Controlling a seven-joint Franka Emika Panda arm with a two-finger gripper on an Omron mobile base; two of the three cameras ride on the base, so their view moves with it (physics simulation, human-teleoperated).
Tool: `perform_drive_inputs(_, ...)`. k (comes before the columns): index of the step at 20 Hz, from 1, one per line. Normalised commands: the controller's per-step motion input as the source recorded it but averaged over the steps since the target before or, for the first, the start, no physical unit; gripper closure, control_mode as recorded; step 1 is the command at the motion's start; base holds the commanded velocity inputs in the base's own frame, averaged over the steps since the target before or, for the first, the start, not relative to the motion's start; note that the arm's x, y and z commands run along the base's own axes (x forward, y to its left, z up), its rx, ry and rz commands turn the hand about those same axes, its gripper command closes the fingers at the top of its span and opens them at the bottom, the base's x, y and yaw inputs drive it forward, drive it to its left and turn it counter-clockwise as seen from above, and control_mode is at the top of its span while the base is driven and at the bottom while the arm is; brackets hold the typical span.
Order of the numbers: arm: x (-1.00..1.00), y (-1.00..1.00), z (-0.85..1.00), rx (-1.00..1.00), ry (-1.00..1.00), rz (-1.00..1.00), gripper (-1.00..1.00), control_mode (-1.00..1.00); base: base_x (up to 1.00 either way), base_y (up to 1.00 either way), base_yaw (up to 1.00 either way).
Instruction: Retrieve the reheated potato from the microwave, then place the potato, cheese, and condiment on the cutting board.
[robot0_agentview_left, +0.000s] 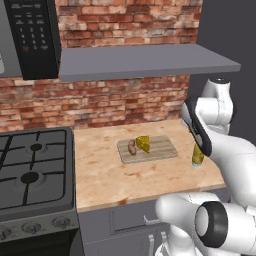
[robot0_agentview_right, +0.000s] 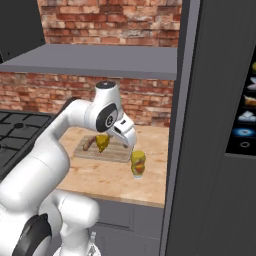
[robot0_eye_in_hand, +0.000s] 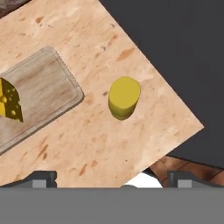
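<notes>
STEP: going for the small upright yellow condiment bottle (robot0_eye_in_hand: 124, 97), standing on the counter at 3 o'clock of the striped light-wood cutting board (robot0_eye_in_hand: 39, 98) | GRIPPER (robot0_eye_in_hand: 109, 177): hovering above it, jaws spread, holding nothing | NEXT: descending, centring, pinching the bottle.

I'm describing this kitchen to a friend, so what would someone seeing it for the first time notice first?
Probably the big white arm, bent over the wooden counter, its open gripper hanging just above the yellow condiment bottle near the counter's right end. Next, the cutting board in mid-counter, carrying the cheese and the potato side by side. The gas stove sits to the left.
</notes>
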Motion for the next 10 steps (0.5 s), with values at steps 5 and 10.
perform_drive_inputs(5,-0.08,-0.13,0.0,-0.02,0.03,-0.28,-1.0,-1.0,0.0,0.0,0.0)
perform_drive_inputs(10,0.06,-0.26,-0.01,0.0,0.13,-0.26,-1.0,-1.0,0.0,0.0,0.0)
